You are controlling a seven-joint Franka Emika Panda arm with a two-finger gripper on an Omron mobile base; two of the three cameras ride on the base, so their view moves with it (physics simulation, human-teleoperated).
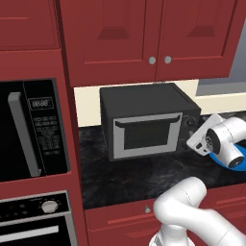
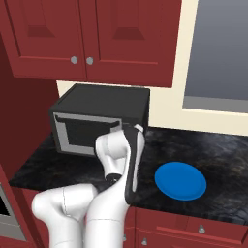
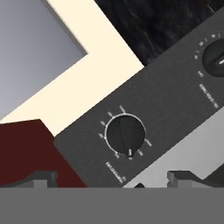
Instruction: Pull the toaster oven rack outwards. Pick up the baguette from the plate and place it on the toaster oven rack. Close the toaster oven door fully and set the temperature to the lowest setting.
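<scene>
The toaster oven [image 1: 149,120] sits on the dark counter [image 1: 125,175] under the red cabinets [image 1: 144,33], at the middle of the left base view, with the toaster oven door [image 1: 148,133] shut flat against its front. The built-in microwave [image 1: 31,129] stands at nine o'clock from it. The white arm bends up from the lower edge and reaches to the oven's right panel, the hand tilted toward the knobs. The plate [image 2: 180,180] lies bare on the counter at four o'clock from the oven in the right base view. In the hand view, the gripper [image 3: 111,180] stands wide, its fingertips [image 3: 41,178] apart and holding nothing, just short of a round knob [image 3: 125,134] at twelve o'clock. A second knob [image 3: 216,60] sits at two o'clock.
</scene>
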